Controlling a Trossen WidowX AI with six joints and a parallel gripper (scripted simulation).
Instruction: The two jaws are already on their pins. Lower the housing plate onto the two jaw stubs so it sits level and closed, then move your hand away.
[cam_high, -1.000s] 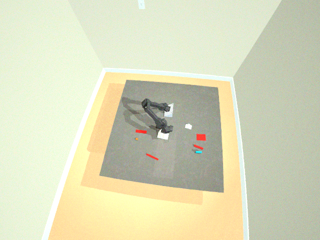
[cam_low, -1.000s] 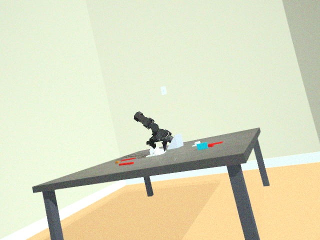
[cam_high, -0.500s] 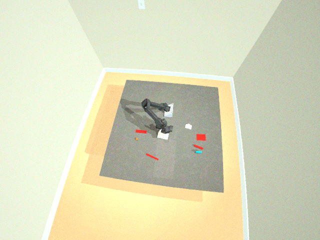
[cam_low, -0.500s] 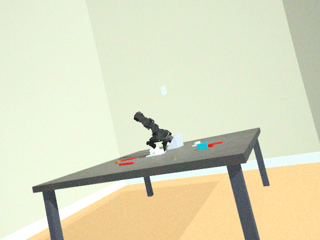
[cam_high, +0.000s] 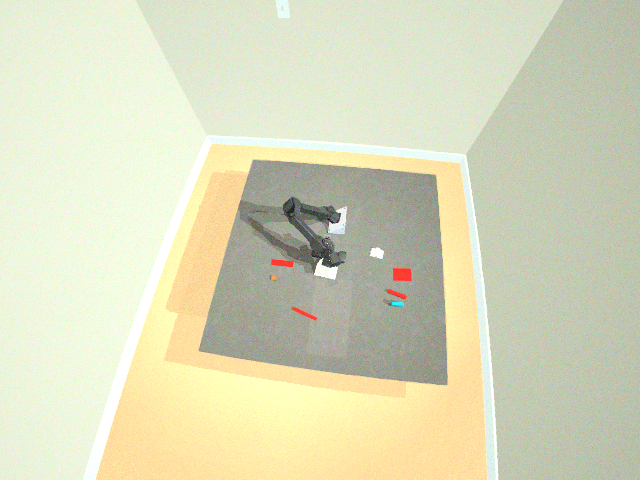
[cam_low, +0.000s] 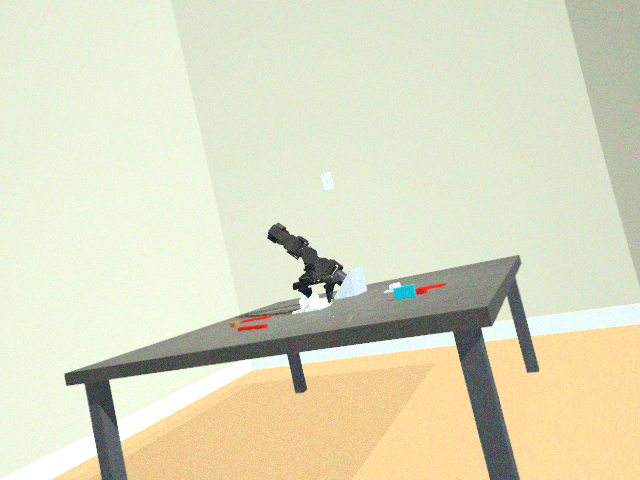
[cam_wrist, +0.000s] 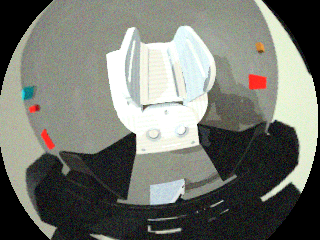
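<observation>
The white housing plate (cam_wrist: 167, 144) lies between my fingertips, with two round spots showing on it. My gripper (cam_wrist: 165, 130) (cam_low: 318, 298) is shut on this plate, its black fingers wide apart at the plate's two sides. The two pale jaws (cam_wrist: 132, 67) (cam_wrist: 197, 75) stand up like curved walls side by side, beyond the plate. They are over a white rounded base (cam_wrist: 116, 97), which shows in the top view (cam_high: 325, 271) partly under the hand. The jaw stubs are hidden beneath the plate. Whether the plate is fully seated and level cannot be told.
A pale wedge-shaped block (cam_high: 338, 225) (cam_low: 354, 283) stands near the arm's base. A small white part (cam_high: 376, 253), a red square (cam_high: 402, 274), a red bar (cam_high: 397, 293) and a cyan block (cam_high: 397, 304) (cam_low: 404, 292) lie to one side. Two red bars (cam_high: 282, 262) (cam_high: 304, 313) and an orange cube (cam_high: 273, 277) lie opposite.
</observation>
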